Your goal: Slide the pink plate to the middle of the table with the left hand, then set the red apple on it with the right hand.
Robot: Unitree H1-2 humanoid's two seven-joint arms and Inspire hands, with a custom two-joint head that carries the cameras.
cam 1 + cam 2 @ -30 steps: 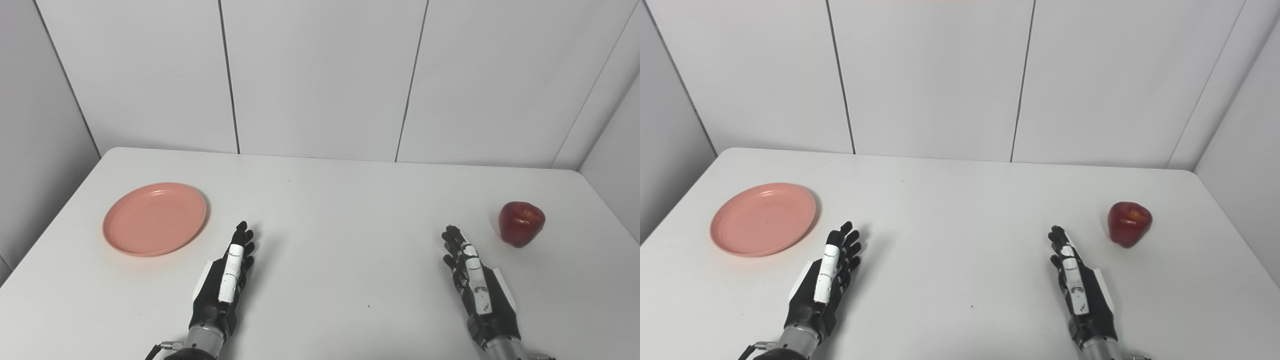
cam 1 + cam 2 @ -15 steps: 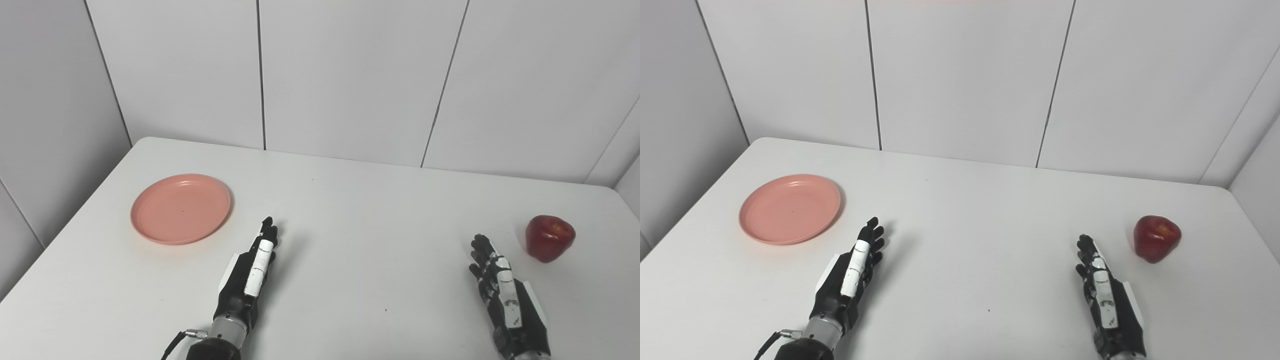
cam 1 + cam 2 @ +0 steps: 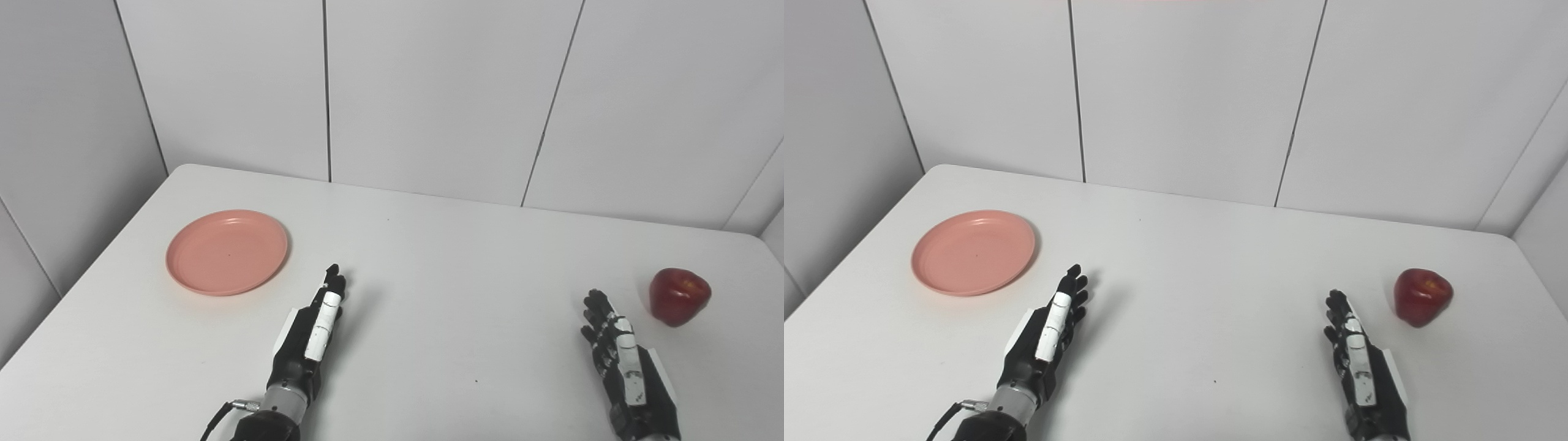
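A pink plate (image 3: 227,252) lies flat on the white table (image 3: 429,257), at its left side. A red apple (image 3: 680,296) stands at the right side, near the edge. My left hand (image 3: 312,331) is open and empty, fingers straight and pointing away, to the near right of the plate and apart from it. My right hand (image 3: 625,361) is open and empty too, to the near left of the apple and not touching it. Both also show in the right eye view: left hand (image 3: 1047,334), right hand (image 3: 1360,367).
Grey wall panels (image 3: 429,92) close in the table at the back and on both sides. The table's left edge runs close to the left of the plate. A thin cable (image 3: 217,419) hangs at my left wrist.
The whole picture has shifted right as the camera turned left. The left hand has rolled a little more edge-on. Plate and apple have not moved on the table.
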